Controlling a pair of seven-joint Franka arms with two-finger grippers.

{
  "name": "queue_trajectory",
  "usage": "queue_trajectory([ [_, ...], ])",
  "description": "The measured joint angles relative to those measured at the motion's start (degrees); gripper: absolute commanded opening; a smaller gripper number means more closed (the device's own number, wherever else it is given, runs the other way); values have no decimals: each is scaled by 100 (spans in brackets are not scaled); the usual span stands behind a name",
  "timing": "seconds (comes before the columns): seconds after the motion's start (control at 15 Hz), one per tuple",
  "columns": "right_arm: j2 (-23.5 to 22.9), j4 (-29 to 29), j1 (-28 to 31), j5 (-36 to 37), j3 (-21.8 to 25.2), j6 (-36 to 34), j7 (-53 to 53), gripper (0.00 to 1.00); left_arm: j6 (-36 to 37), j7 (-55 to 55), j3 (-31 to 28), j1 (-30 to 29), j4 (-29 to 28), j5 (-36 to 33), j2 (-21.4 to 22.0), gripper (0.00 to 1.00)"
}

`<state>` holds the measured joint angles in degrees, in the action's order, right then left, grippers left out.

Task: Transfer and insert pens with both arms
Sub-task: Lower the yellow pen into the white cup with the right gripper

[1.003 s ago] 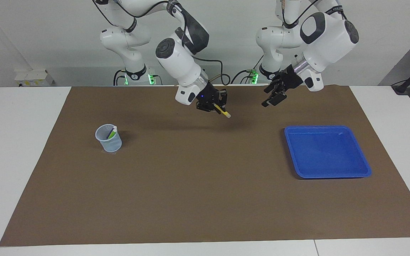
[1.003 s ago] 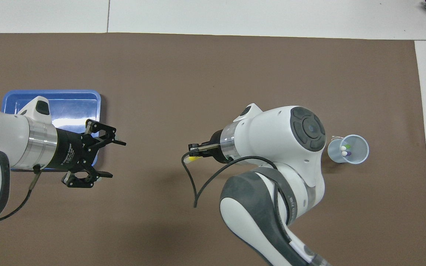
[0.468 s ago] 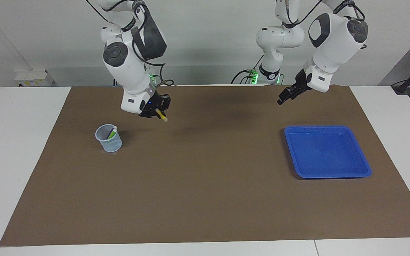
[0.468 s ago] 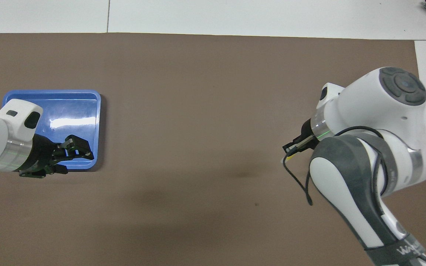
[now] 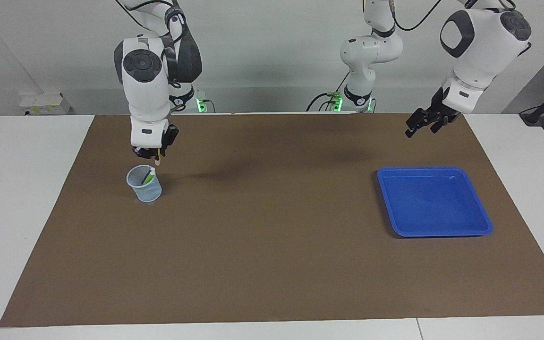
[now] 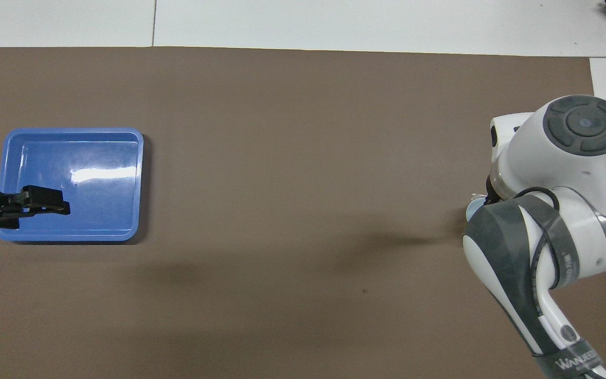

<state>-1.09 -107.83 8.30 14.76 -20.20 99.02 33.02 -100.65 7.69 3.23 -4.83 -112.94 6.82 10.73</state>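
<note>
My right gripper point(image 5: 153, 152) hangs just above the pale mesh cup point(image 5: 145, 189), shut on a yellow pen point(image 5: 158, 158) that points down, pale end lowest, over the cup's rim. A green pen point(image 5: 148, 178) with a pale cap leans inside the cup. In the overhead view the right arm point(image 6: 561, 173) hides its gripper and nearly all of the cup point(image 6: 470, 212). My left gripper point(image 5: 422, 126) is raised and open with nothing in it. From overhead, the left gripper point(image 6: 50, 202) sits over the blue tray.
The blue tray point(image 5: 435, 231) lies with nothing in it toward the left arm's end of the table, its rim point(image 6: 71, 131) plain from overhead. A brown mat point(image 5: 272, 236) covers the table, with white table margins around it.
My right arm swung from the table's middle to above the cup, carrying the yellow pen and turning it downward. My left gripper drew back over the tray toward its own end.
</note>
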Motion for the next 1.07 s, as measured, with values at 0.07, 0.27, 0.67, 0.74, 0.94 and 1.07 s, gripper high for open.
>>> queue_trajectory([
  [0.07, 2, -59, 2, 131, -6, 80, 153, 0, 2, 0, 0, -5, 97, -18, -25, 100],
  [0.27, 16, -412, 185, 397, 1, 768, 877, 0, 3, 0, 0, -16, 338, -34, -70, 100],
  [0.67, 40, -797, 458, 491, 7, 1320, 1499, 0, 296, 0, 8, -16, 835, -42, -79, 100],
  [0.74, 48, -867, 461, 491, 6, 1397, 1499, 0, 412, 0, 11, -16, 947, -48, -79, 100],
  [0.94, 73, -1079, 551, 493, 6, 1605, 1499, 0, 608, 0, 12, -16, 1206, -160, -79, 100],
  [1.07, 77, -1182, 609, 493, 5, 1793, 1500, 0, 721, -30, 16, -12, 1389, -412, -79, 100],
])
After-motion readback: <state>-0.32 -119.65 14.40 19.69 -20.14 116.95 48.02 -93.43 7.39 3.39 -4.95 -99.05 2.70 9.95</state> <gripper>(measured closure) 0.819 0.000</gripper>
